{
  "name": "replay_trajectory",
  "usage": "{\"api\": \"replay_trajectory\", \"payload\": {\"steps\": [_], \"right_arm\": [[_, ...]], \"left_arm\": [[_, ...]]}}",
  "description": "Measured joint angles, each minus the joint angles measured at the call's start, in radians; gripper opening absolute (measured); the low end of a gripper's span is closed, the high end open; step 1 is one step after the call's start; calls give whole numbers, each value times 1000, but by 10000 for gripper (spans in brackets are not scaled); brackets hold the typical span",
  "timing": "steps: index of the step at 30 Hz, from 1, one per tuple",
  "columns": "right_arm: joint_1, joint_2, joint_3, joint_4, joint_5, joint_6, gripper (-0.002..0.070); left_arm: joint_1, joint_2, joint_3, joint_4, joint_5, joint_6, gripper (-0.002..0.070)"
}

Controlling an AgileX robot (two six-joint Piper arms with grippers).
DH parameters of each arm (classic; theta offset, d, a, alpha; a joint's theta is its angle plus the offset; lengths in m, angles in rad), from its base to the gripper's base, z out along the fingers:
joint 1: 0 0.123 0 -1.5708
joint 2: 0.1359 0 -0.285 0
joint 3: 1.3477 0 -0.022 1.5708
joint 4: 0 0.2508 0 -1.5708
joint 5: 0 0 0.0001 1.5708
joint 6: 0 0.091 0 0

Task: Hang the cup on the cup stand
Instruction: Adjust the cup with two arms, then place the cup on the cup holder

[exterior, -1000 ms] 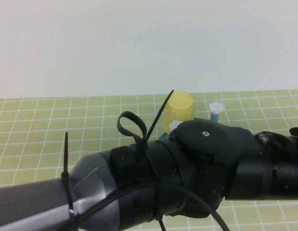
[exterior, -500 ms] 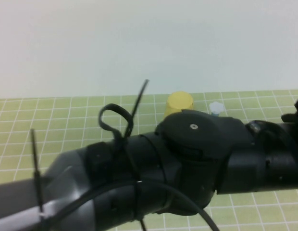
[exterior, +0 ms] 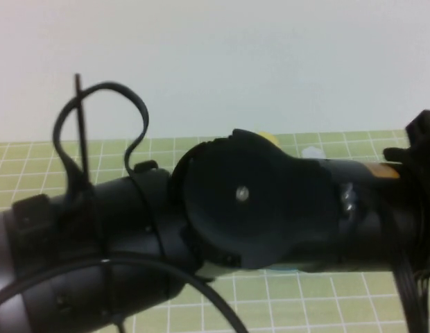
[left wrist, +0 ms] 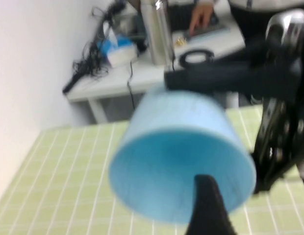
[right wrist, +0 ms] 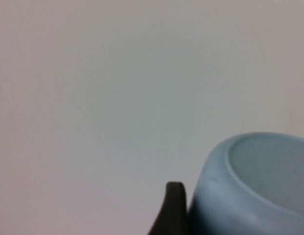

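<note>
High view: mostly filled by the left arm (exterior: 132, 236), black and out of focus, lying from the near left across to the right. Round joint cover (exterior: 243, 194) at the middle, cable ties (exterior: 80, 139) and a looped cable (exterior: 125, 97) standing up on the left. Part of the right arm (exterior: 423, 139) at the right edge. Behind, a green gridded surface (exterior: 35, 166) and a pale wall. Just over the joint cover, a sliver of a yellow cup (exterior: 268, 139). Right of it, one white flower cap of the cup stand (exterior: 312, 152), faint, on the far side of the surface. Rest of the stand hidden by the arm, but for a sliver of its blue base just under the arm. Neither claw visible here.

Left wrist view: the cup (left wrist: 181, 152), light blue, aloft over the green surface, lying on its side with the open mouth toward the camera. Left claw (left wrist: 207, 205) clenched on the cup's rim, one black finger (left wrist: 206, 196) crossing the near edge into the mouth, the other not shown. Right arm as a dark bar behind and beside the cup. Farther off, a white desk (left wrist: 142, 73) with a metal flask (left wrist: 159, 29) and tangled cables (left wrist: 90, 71), and a person's hand (left wrist: 203, 14).

Right wrist view: blank pale wall. Cup in the near corner, rounded blue edge touching the right claw (right wrist: 174, 210). Cannot tell whether this claw is clenched or released.
</note>
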Motion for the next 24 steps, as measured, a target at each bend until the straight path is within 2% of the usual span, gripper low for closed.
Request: {"api": "replay_trajectory", "payload": {"steps": [3,7,14,18,24], "right_arm": [[0,0,0,34,-14,-107,611],[0,0,0,43,-20,-239,611],[0,2,-4,-11,-14,-532,611],[0,49,-50,-210,-12,-603,611],[0,201,-181,-551,-22,-598,611]], "left_arm": [[11,-35,5,212,32,-187,270],[78,-106,5,441,152,-416,3],[227,-255,28,713,267,-717,0],[289,-346,91,793,256,-796,0],[338,-457,208,842,218,-845,0]]}}
